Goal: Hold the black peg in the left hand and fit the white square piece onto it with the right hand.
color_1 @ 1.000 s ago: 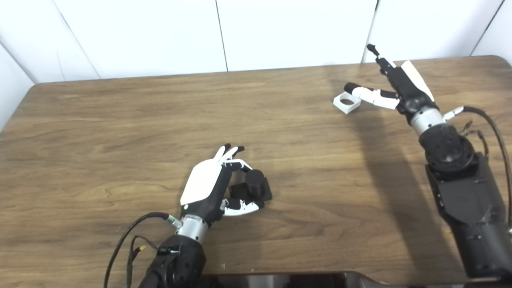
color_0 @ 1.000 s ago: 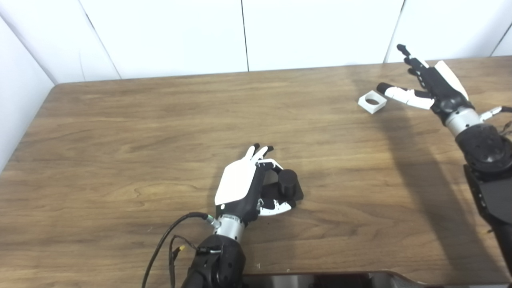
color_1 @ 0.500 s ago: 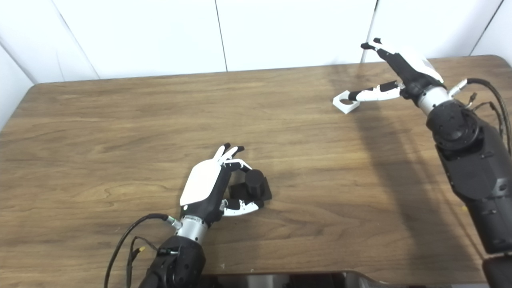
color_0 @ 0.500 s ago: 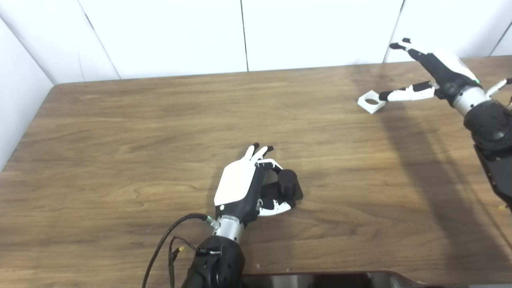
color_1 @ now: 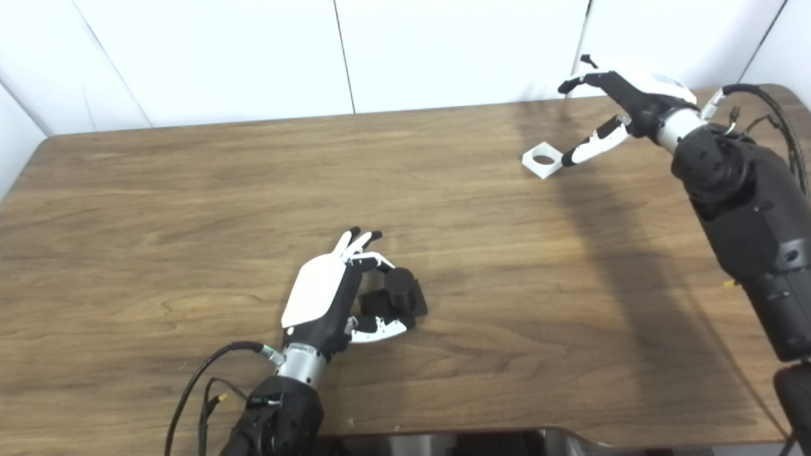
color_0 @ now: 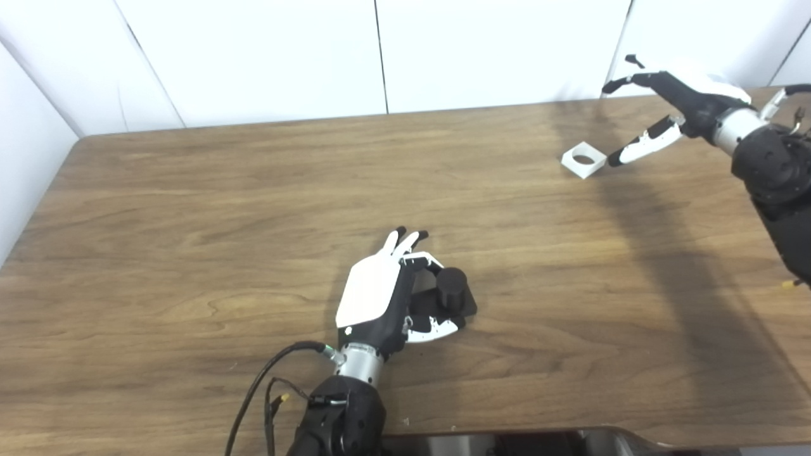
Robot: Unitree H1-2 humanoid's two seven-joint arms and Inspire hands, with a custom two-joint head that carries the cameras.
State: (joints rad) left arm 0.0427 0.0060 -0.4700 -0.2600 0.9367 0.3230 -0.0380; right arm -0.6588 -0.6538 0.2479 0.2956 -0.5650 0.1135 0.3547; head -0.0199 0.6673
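Observation:
The black peg [color_0: 452,284], a short cylinder on a square black base, stands on the wooden table [color_0: 190,209] near the front middle. My left hand [color_0: 374,294] wraps it from the left, a curled finger behind the cylinder and the thumb against the base's front edge. The white square piece [color_0: 584,160], with a round hole, lies flat at the far right. My right hand [color_0: 681,95] hovers open beside it, fingers spread above and behind. Its thumb tip reaches the piece's right edge; contact is unclear.
White wall panels [color_0: 380,50] rise right behind the table's far edge. The right forearm [color_1: 741,190] stretches along the right side and throws a broad shadow on the wood. A cable [color_0: 266,380] loops from the left wrist near the front edge.
My right hand has rolled over and sunk a little, so its fingers now arch above the white piece and the thumb points down at its right edge. The left hand and peg stay put.

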